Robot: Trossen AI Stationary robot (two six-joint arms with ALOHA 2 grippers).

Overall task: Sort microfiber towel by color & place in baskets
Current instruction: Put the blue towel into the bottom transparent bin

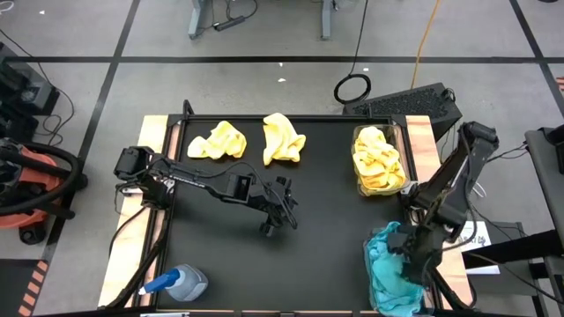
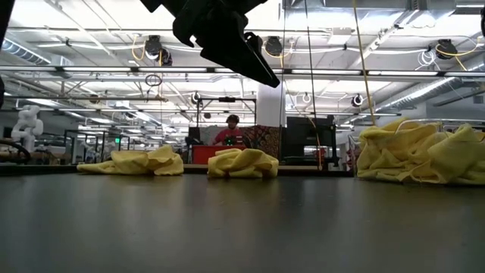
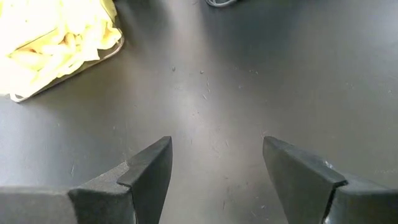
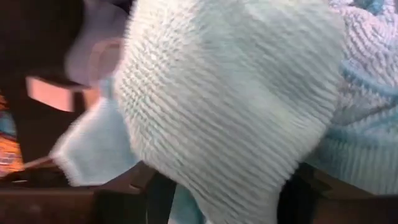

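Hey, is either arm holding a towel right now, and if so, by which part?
The left gripper is open over bare table and holds nothing. The right gripper sits over the teal towels; whether it grips one cannot be told.

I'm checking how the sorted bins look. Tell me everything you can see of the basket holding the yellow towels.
The basket is a clear, see-through plastic bin, rectangular with rounded corners, standing flat at the table's far right edge. It is heaped with crumpled bright yellow towels that rise above its rim; the low view shows the pile bulging over the wall. No gripper touches it. Two more yellow towels lie loose on the table to its left, apart from it.
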